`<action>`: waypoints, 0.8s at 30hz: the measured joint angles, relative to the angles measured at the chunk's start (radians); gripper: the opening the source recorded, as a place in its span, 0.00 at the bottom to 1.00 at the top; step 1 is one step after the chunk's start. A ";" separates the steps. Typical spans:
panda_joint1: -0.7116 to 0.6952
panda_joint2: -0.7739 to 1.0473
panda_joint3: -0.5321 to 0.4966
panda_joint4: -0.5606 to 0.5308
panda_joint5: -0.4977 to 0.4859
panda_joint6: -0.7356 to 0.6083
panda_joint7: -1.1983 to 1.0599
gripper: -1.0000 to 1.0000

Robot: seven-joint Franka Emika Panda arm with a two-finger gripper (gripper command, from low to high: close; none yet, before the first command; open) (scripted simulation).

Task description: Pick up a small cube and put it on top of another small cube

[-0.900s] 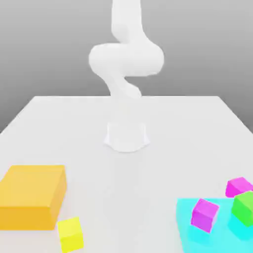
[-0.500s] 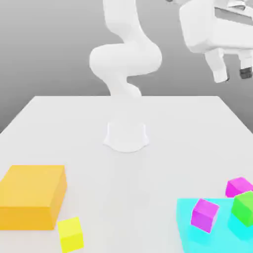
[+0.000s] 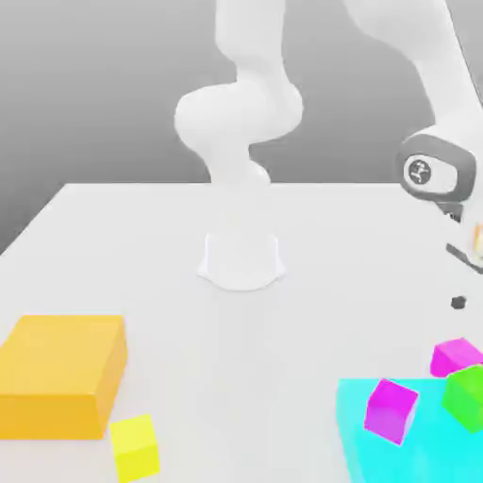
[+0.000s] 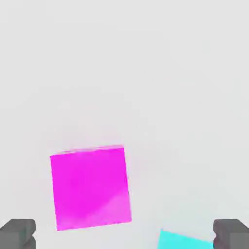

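Step in hand: approach to the first pick-up, by the look of it; nothing is held and no stack is made.

Exterior view, from its left:
– Orange block (image 3: 61, 377), 1, low and broad, on the table (image 3: 241, 377).
– Yellow cube (image 3: 135, 448), 1, just beside the block; no part of this task.
– Magenta cube over the cyan patch (image 3: 363, 464), 1 (image 3: 391, 411); flat-faced, sharp-edged, set askew, its sides a deeper purple-magenta. Probable base for the stack, its top face bare.
– Magenta cube beyond the patch, 1 (image 3: 456, 358); mate to the last in colour and form, likewise turned at an angle. Probable cube to lift.
– Green cube (image 3: 467, 396), 1, in front of that mate and overlapping it in this view; whether the 2 touch is hard to judge from here.
– Hand (image 4: 124, 236), 1, above the mate; its 2 fingers stand wide apart with nothing between them.

Hand view: 1 magenta cube, its upper face even and bright with a paler area near 1 corner, on the pale table near a corner of the cyan patch. It lies off the line between the fingers.

Next move, as judged: shift to bring the cube between the fingers, turn to match its faces, then lower without brushing the green neighbour, and close.
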 joint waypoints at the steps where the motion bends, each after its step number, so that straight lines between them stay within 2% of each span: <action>1: 0.008 0.036 -0.008 0.005 -0.015 0.028 0.006 0.50; 3: 0.023 0.109 -0.027 0.018 -0.038 0.085 0.021 0.50; 4: 0.030 0.135 -0.035 0.023 -0.044 0.107 0.026 0.00; 11: 0.030 0.137 -0.035 0.023 -0.046 0.106 0.027 0.00; 16: 0.006 -0.019 0.000 -0.006 0.008 -0.021 -0.013 0.00; 24: -0.046 0.011 -0.018 0.228 0.098 -0.338 0.034 0.00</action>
